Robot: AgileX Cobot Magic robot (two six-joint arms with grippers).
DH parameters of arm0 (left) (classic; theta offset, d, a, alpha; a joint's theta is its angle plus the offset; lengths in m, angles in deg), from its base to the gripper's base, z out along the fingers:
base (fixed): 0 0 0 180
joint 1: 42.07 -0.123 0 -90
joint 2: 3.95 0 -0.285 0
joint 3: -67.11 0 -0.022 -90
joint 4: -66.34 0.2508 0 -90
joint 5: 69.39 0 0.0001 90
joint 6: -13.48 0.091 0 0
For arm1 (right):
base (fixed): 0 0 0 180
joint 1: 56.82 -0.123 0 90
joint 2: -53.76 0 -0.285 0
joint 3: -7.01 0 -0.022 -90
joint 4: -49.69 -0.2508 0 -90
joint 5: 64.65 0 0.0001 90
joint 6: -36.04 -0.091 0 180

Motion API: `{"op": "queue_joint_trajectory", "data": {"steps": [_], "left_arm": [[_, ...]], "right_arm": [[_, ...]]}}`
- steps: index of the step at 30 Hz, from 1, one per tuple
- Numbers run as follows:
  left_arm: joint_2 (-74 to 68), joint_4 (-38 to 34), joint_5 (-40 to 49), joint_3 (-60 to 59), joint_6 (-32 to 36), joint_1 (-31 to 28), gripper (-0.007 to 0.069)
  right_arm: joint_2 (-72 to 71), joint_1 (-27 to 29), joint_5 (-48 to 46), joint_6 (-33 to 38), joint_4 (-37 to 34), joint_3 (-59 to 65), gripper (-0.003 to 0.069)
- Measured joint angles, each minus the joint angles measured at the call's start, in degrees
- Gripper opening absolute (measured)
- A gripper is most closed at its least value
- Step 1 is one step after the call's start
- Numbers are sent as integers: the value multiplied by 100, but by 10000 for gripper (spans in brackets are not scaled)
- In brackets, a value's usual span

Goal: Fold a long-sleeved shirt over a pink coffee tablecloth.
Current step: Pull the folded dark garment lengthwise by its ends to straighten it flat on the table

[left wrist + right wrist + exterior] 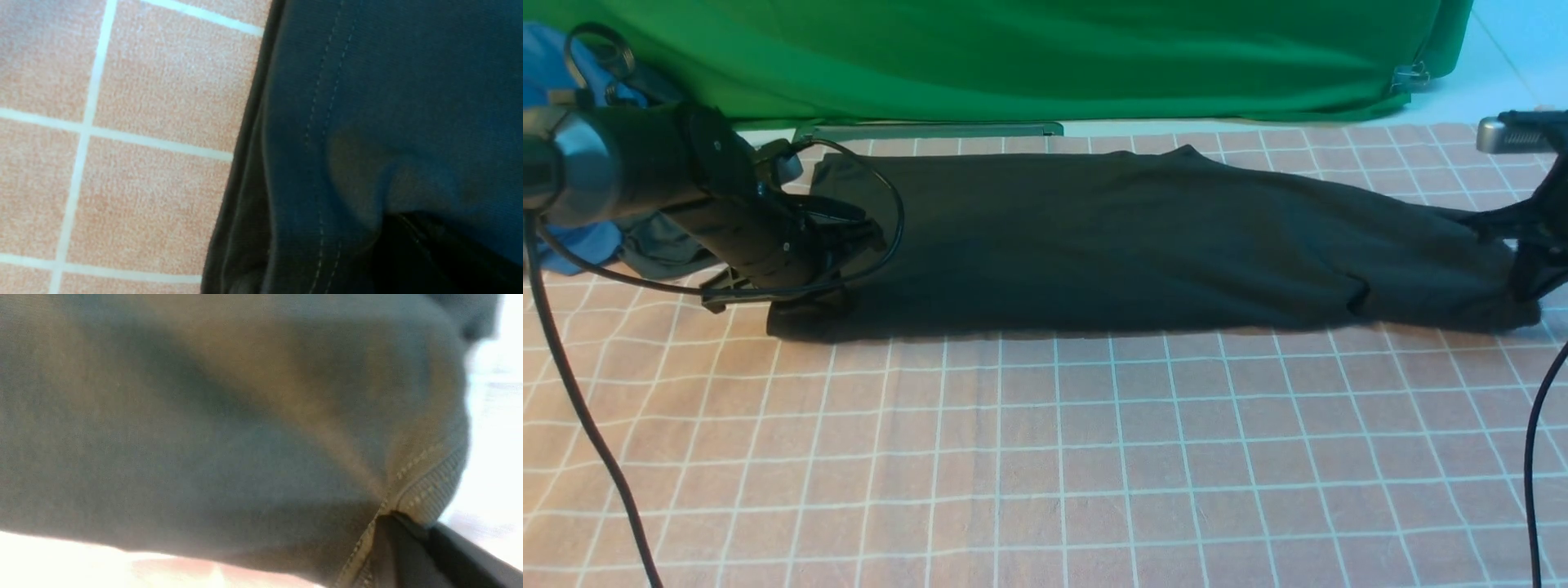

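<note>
The long-sleeved shirt (pixel 1111 245) lies folded into a long black strip across the far part of the pink coffee tablecloth (pixel 1045 457). My left gripper (pixel 854 237) is at the strip's left end, shut on the fabric beside a stitched hem (pixel 322 122); the cloth bunches into the dark jaws of the left gripper (pixel 408 249). My right gripper (pixel 1523 241) is at the right end, shut on a ribbed, stitched edge of the shirt (pixel 433 486), which rises slightly off the tablecloth there. The right gripper's fingers (pixel 412 547) pinch that edge. The chest print and neck label are hidden.
A green cloth (pixel 1013 57) hangs along the back. A blue garment (pixel 547 73) and a dark grey garment (pixel 662 245) lie behind my left arm. Black cables (pixel 572 392) trail over the tablecloth at both sides. A metal bar (pixel 931 129) runs behind the shirt.
</note>
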Motion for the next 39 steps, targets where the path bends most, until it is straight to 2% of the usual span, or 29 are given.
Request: {"op": "queue_joint_trajectory", "data": {"steps": [12, 14, 16, 19, 21, 23, 24, 29, 35, 39], "left_arm": [[-9, -19, -39, 0, 0, 0, 13], [-9, -19, -22, 11, 0, 0, 13], [-23, -19, 55, 54, 0, 0, 13], [-24, -19, 170, 110, 0, 0, 13], [-6, -19, 197, 117, 0, 0, 13], [37, -19, 232, 117, 0, 0, 13], [91, -19, 291, 104, 0, 0, 13], [393, -62, 431, 56, 120, 6, 13], [785, -103, 674, 56, 172, 6, 13], [941, -109, 724, 56, 172, 18, 13]], "right_arm": [[0, 5, -397, 434, 260, -146, 71], [0, 5, -422, 355, 398, -153, 124], [20, 5, -569, -65, 725, -305, 225], [20, -2, -595, -465, 876, -657, 328], [20, -35, -548, -559, 892, -899, 359], [20, -73, -355, -564, 836, -1060, 364], [20, -140, 26, -391, 592, -1178, 357], [232, -281, 606, 328, -376, -1229, 361], [825, -431, 841, 913, -532, -1229, 418], [1016, -523, 968, 1010, -538, -1229, 428]]}}
